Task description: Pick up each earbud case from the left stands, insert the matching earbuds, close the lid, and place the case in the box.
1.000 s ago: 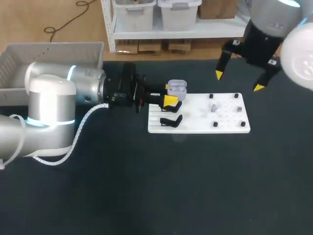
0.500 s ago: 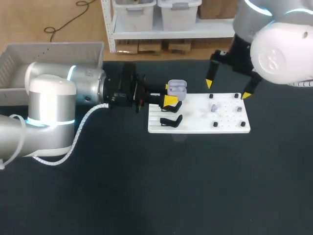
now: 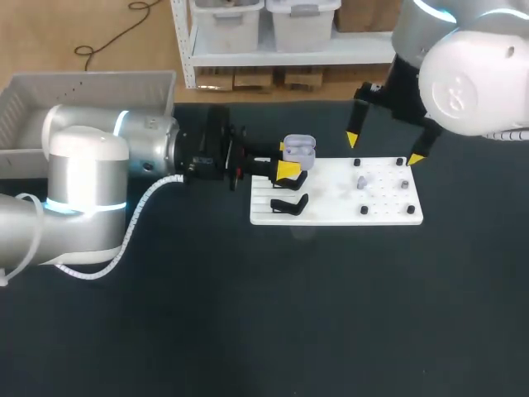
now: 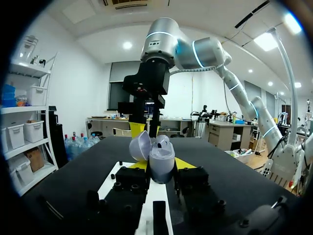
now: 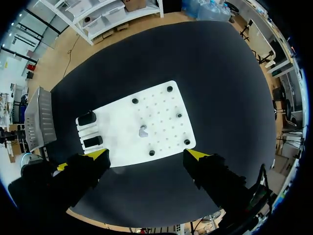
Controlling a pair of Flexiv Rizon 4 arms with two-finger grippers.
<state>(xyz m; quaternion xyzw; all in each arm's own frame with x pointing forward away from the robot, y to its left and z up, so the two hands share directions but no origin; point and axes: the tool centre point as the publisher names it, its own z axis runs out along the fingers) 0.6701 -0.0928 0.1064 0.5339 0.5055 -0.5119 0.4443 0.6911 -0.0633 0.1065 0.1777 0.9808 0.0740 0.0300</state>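
My left gripper [image 3: 285, 169] is shut on a pale lilac earbud case [image 3: 298, 150], held upright with its lid open over the left end of the white board [image 3: 339, 207]. In the left wrist view the case [image 4: 162, 161] sits between the yellow tips of that gripper [image 4: 161, 165]. One small earbud [image 3: 361, 182] lies near the middle of the board. My right gripper [image 3: 383, 149] hangs open above the board's far right part. Its wrist view looks straight down, with its gripper [image 5: 146, 154] over the board [image 5: 161, 105] and the earbud [image 5: 143, 131] lying ahead of the tips.
An empty black stand [image 3: 289, 203] sits at the board's left end, near the front edge. Several short black pegs [image 3: 364, 210] stick up around the board's right half. A grey box [image 3: 83, 91] stands at the table's far left, behind my left arm.
My right arm has swung left and come down over the board's right half. My left arm and the case have kept still.
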